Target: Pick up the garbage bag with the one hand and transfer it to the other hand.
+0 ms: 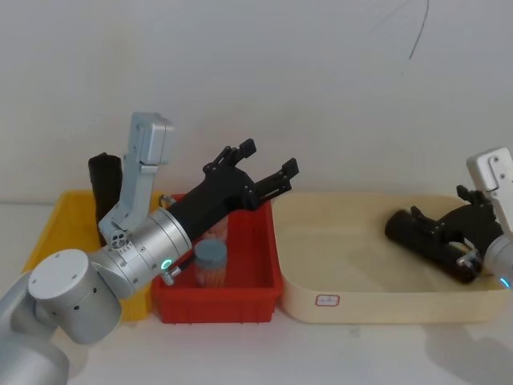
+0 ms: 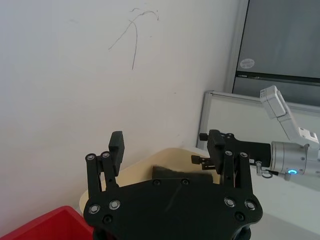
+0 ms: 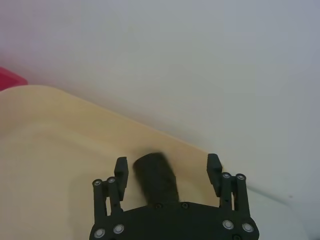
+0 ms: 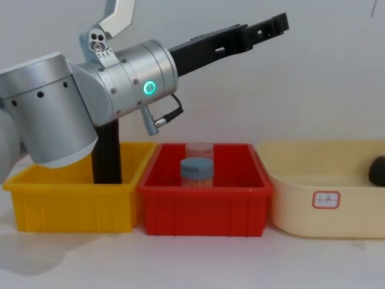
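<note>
Your left arm reaches up and forward from the left side. It carries the left gripper (image 1: 258, 173) high over the red bin (image 1: 216, 305), angled up toward the wall (image 1: 321, 80), and a green ring glows on its wrist. From the chest view the left gripper (image 4: 264, 27) sits well above everything on the table. Its jaws are spread wide and have hold of nothing.

Your right arm comes in low from the right edge, with a blue light on its wrist. The right gripper (image 1: 429, 228) is above the cream tray (image 1: 385, 309), pointing left. In the right wrist view the right gripper (image 3: 167, 164) has its jaws wide apart. The garbage bag (image 3: 157, 177) shows between the two fingers with a gap on each side, so it is not clamped.

The garbage bag (image 1: 398, 228) is a plain, matte black roll with no markings. It lies on its side in the right half of the tray.

A small white label (image 4: 326, 199) with a red border is on the tray's front wall, but you can't read its writing.

A second roll (image 4: 107, 153) stands upright in the yellow bin (image 4: 72, 208). A blue-lidded jar (image 4: 197, 168) sits in the red bin.
</note>
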Tool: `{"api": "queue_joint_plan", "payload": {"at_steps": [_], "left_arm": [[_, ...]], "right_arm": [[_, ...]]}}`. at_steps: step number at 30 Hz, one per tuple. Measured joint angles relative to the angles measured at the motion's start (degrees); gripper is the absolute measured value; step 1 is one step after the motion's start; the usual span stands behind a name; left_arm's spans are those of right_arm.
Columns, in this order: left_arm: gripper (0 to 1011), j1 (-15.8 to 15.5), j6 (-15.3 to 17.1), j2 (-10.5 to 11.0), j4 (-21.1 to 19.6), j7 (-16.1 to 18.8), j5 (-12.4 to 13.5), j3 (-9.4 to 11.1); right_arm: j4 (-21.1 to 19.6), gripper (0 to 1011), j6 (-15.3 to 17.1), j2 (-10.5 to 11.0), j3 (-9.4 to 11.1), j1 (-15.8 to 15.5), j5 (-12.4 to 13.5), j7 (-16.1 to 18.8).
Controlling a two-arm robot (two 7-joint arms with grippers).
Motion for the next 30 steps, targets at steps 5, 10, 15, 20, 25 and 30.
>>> {"api": "queue_joint_plan", "payload": {"at_steps": [5, 10, 15, 20, 25, 30], "left_arm": [[1001, 0.3, -0.3, 0.2, -0.3, 0.5, 0.0, -0.2], [1001, 1.1, -0.8, 0.9, -1.1, 1.9, 0.0, -1.0], [1001, 2.1, -1.3, 1.6, -1.9, 3.6, 0.3, -2.1], [1001, 3.4, -1.8, 2.7, -2.9, 5.8, 0.9, -3.7], [1001, 4.8, -2.3, 4.0, -4.0, 8.2, 1.5, -5.5], [1001, 6.1, -2.6, 5.0, -4.9, 10.4, 2.1, -7.1]], "right_arm": [[-1.2, 1001, 0.5, 1.1, -0.7, 0.3, -1.2, 1.0], [-2.6, 1001, 0.6, 1.9, -1.6, 1.0, -2.0, 2.8], [-3.4, 1001, 0.3, 2.1, -2.5, 1.8, -2.2, 4.8], [-3.9, 1001, -0.4, 1.8, -3.7, 2.9, -2.2, 7.4], [-3.7, 1001, -1.2, 1.0, -5.4, 4.1, -1.8, 10.1], [-2.9, 1001, -2.0, 0.1, -6.9, 5.1, -1.1, 12.5]]}}
